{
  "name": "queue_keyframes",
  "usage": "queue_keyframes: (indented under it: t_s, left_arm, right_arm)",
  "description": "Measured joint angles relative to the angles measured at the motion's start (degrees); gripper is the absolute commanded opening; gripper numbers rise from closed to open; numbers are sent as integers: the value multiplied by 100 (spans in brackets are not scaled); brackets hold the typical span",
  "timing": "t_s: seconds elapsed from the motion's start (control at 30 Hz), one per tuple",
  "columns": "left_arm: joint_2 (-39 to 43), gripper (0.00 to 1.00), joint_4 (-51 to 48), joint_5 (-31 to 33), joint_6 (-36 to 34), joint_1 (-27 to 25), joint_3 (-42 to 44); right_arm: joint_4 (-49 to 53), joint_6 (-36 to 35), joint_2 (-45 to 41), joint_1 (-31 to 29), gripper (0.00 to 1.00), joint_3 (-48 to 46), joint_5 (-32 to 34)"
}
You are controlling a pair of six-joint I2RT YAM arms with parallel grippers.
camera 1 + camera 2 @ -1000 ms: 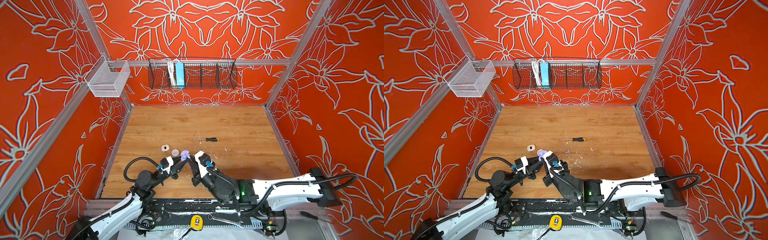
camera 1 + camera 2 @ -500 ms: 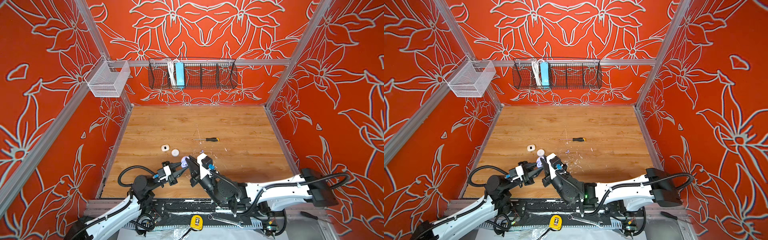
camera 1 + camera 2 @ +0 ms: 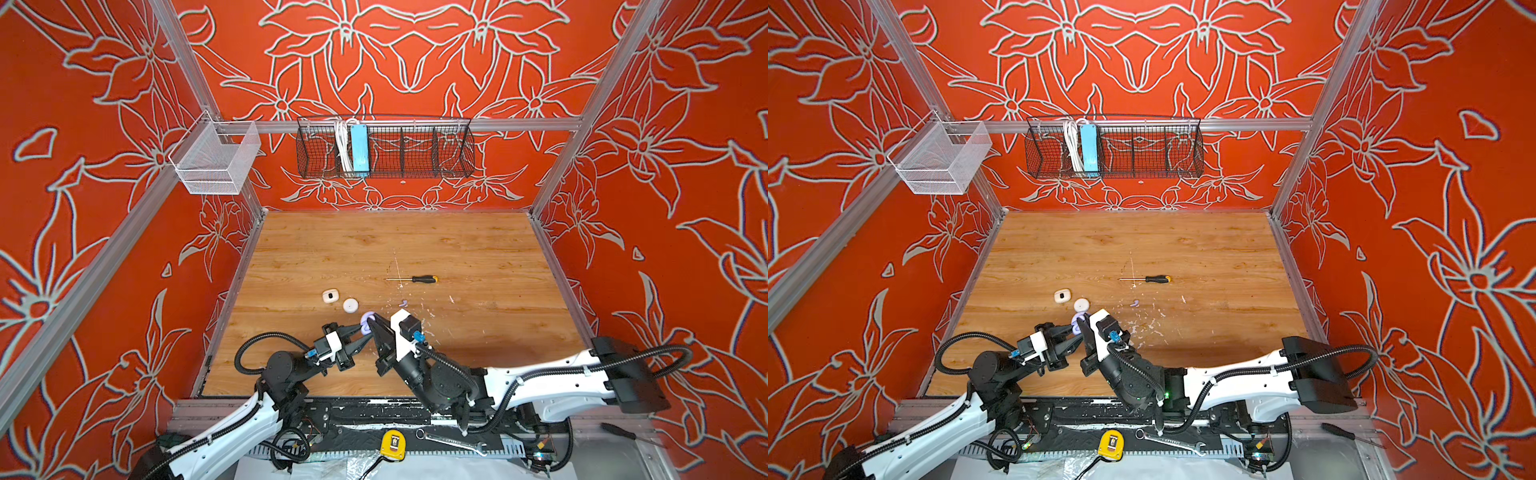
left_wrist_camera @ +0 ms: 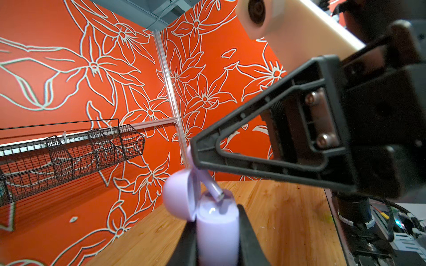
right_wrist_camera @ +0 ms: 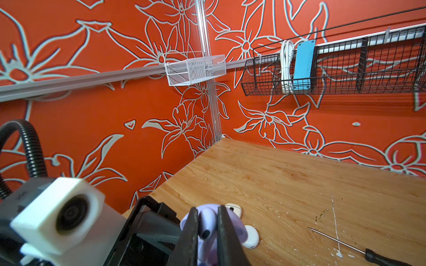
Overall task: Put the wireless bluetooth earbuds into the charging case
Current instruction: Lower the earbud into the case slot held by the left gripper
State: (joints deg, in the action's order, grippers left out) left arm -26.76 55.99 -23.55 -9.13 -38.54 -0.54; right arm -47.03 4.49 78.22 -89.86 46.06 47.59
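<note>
My left gripper [image 4: 217,222] is shut on a lilac charging case [image 4: 217,232], held above the table near its front with the lid [image 4: 177,195] swung open. My right gripper [image 5: 207,220] is shut on a lilac earbud [image 5: 207,223]. The stem of that earbud [image 4: 212,187] points down into the case's mouth. In both top views the two grippers [image 3: 365,330] [image 3: 371,320] meet tip to tip at the case [image 3: 1076,326]. A second lilac earbud [image 3: 402,303] [image 3: 1134,303] lies loose on the wood, to the right of them.
Two white cases [image 3: 330,296] [image 3: 350,305] lie just behind the grippers. A screwdriver [image 3: 415,279] lies farther back, with white flecks around it. A black wire basket [image 3: 384,149] and a white mesh basket [image 3: 216,160] hang on the walls.
Both grippers have come a little toward the table's front edge together, still holding the case and the earbud. The right arm's elbow has swung left.
</note>
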Motion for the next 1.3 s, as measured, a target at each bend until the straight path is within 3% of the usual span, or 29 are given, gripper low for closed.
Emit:
queue_keyframes:
  t_s: [1.3]
  left_arm:
    - [452, 0, -761, 507, -9, -52, 0]
  right_arm:
    - [-1038, -564, 678, -149, 12, 7, 728]
